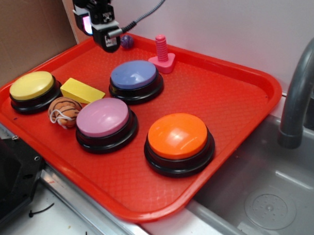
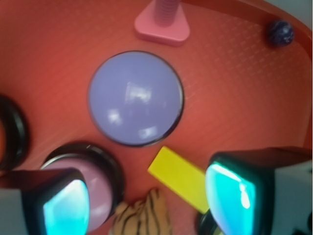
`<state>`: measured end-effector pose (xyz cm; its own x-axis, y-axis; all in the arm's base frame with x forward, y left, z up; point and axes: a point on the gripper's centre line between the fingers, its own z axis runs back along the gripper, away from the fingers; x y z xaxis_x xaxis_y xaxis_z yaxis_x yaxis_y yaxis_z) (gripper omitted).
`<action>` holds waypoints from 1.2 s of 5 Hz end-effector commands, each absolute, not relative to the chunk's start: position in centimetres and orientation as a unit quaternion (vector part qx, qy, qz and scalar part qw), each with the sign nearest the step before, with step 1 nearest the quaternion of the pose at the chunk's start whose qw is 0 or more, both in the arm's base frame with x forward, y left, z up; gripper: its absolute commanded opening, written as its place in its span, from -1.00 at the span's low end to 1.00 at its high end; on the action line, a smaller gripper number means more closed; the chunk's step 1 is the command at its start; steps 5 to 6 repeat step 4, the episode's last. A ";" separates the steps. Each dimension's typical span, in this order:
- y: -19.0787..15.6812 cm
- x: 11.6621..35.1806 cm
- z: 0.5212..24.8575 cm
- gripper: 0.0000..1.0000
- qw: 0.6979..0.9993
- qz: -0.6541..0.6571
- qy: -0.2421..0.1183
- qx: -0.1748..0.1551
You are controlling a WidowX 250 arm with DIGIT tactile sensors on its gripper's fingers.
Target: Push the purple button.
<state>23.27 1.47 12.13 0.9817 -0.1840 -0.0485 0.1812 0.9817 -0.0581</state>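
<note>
We see the gripper (image 1: pixel 109 39) raised above the far-left part of the red tray (image 1: pixel 240 105), holding nothing; in the wrist view its two glowing cyan fingers (image 2: pixel 66 208) stand well apart with bare space between them, so it is open. The purple button (image 2: pixel 136 98) lies ahead of the fingers and below them, untouched. It is a round dome, sitting flat on its black base with the top facing straight up; being circular, it has no long axis.

Around the tool: the yellow block (image 2: pixel 180 177) lies between the fingers and the purple button, just beside the button's near edge and apart from it. The pink-mauve button (image 2: pixel 95 188) sits partly behind one finger in the wrist view. A small striped orange toy lies nearest the fingers. Beyond the purple button stands the pink bolt toy (image 1: pixel 162 56), upright on its base, and the small dark purple ball (image 1: pixel 127 41) rests at the tray's far rim, well away from the gripper. The yellow button (image 1: pixel 31 86) and orange button (image 1: pixel 177 136) stand well apart from it.
</note>
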 end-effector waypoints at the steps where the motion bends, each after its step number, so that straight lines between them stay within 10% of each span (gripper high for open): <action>1: 1.5 23.2 16.6 1.00 0.996 -0.083 -0.027 -0.021; 6: 2.2 21.4 20.2 1.00 0.999 -0.006 -0.039 0.005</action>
